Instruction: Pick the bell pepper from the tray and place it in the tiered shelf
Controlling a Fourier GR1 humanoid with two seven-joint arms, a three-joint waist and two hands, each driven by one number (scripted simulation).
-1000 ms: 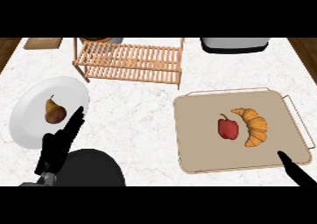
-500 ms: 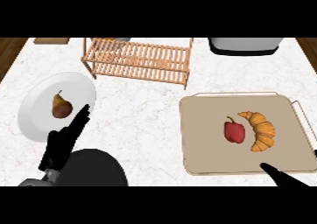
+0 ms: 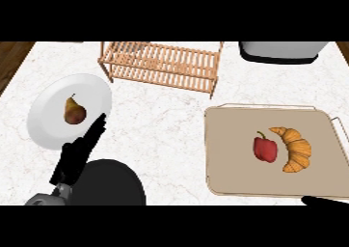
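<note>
- White marbled counter [image 3: 163, 125] is filling most of the head view, with dark wood floor showing past its far left and far right corners.
- Toward the counter's far edge, the wooden tiered shelf [image 3: 163, 65] is standing with its slatted top facing up, and bare marble is lying open on its near side.
- Just right of the shelf, a grey appliance with a dark base [image 3: 283, 51] is sitting against the far edge, partly cut off by the view.
- On the right, the beige tray [image 3: 227, 159] is lying flat, its wire handle sticking out past its right side near the view's edge.
- The red bell pepper [image 3: 265, 148] is resting inside the tray, near its middle, just beside a croissant [image 3: 294, 148] on its right; whether the two are touching cannot be told.
- On the left, a white plate [image 3: 56, 120] is carrying a pear [image 3: 75, 112] and is reaching close to the counter's left edge.
- The left hand [image 3: 77, 157] is showing at the lower left, fingers straight and together, tips overlapping the plate's near rim and holding nothing.
- The right hand [image 3: 327, 201] is only peeking in at the lower right corner, just below the tray's near edge; its fingers cannot be told.
- A wide strip of bare marble is lying between plate and tray, running up toward the shelf.
</note>
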